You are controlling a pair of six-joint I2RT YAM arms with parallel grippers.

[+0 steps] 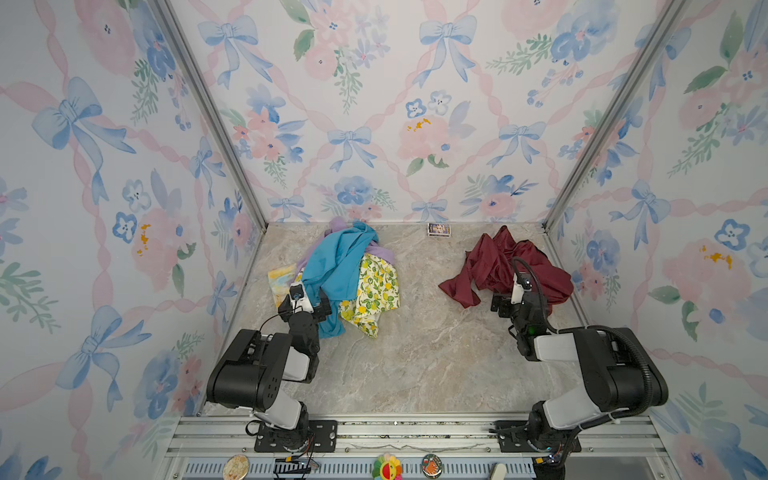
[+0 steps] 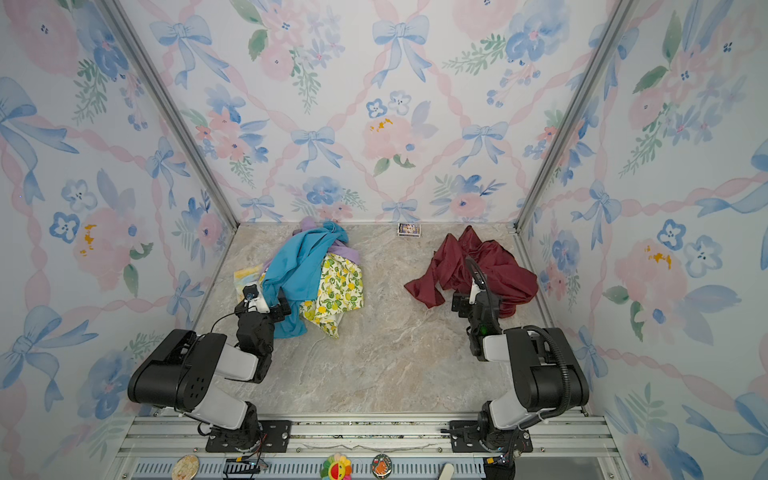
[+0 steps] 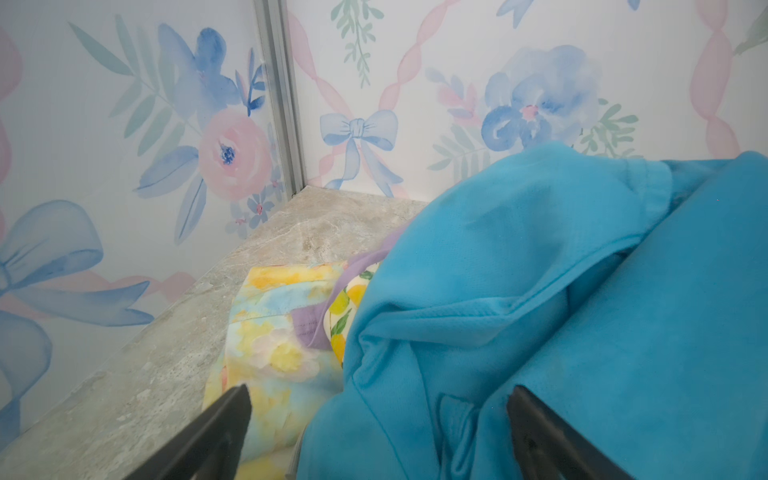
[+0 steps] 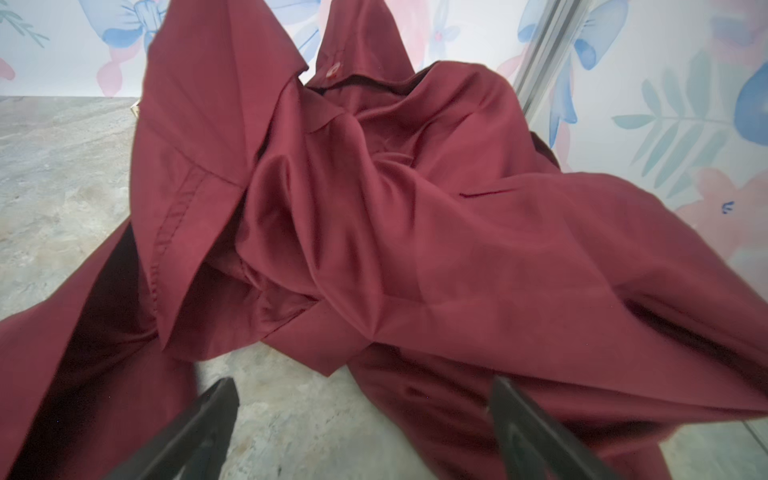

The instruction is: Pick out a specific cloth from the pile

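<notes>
The left gripper [image 3: 379,392] is seen spread wide at the near edge of the pile [image 1: 345,270], nothing gripped; contact with the blue cloth [image 3: 540,291] cannot be told. The right gripper [image 4: 361,384] is also wide open and empty, at the near edge of the maroon cloth [image 1: 503,266], which is laid on the table [image 1: 415,353] well apart from the pile.

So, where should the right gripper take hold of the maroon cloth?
Grip the raised fold at the middle of the maroon cloth, coming from above on the robot's side. It stands up, as do some of the edges; the open right gripper faces it.
</notes>
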